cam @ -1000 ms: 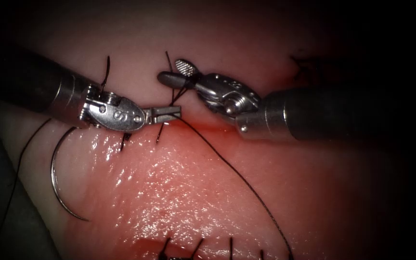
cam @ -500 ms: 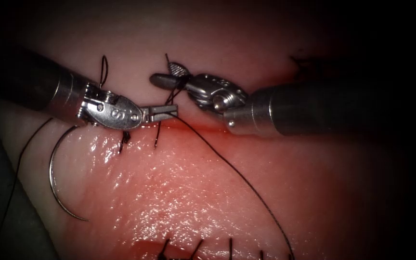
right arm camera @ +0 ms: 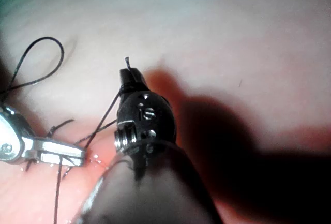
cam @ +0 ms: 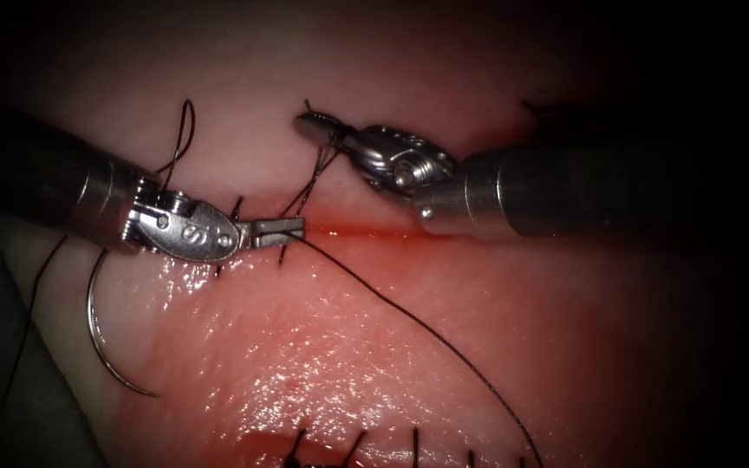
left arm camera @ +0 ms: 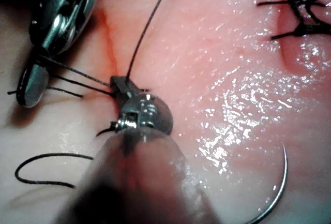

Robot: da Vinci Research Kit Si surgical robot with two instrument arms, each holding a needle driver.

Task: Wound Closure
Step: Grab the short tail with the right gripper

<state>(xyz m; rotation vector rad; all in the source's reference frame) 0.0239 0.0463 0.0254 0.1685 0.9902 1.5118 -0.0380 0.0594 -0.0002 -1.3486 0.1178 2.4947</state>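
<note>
Endoscope view: my right pincer (cam: 312,127), spread a second ago with thread (cam: 409,319) wrapped around it, is now clenched on the short thread end above the cut (cam: 357,230). My left pincer (cam: 286,230) has slid toward the tissue's (cam: 322,347) left edge, clenched on the long strand at the cut line. 2 strands stretch taut between us, so I judge a knot is being drawn down. Nobody holds the needle (cam: 101,338); it lies free on the tissue near its left edge.
</note>
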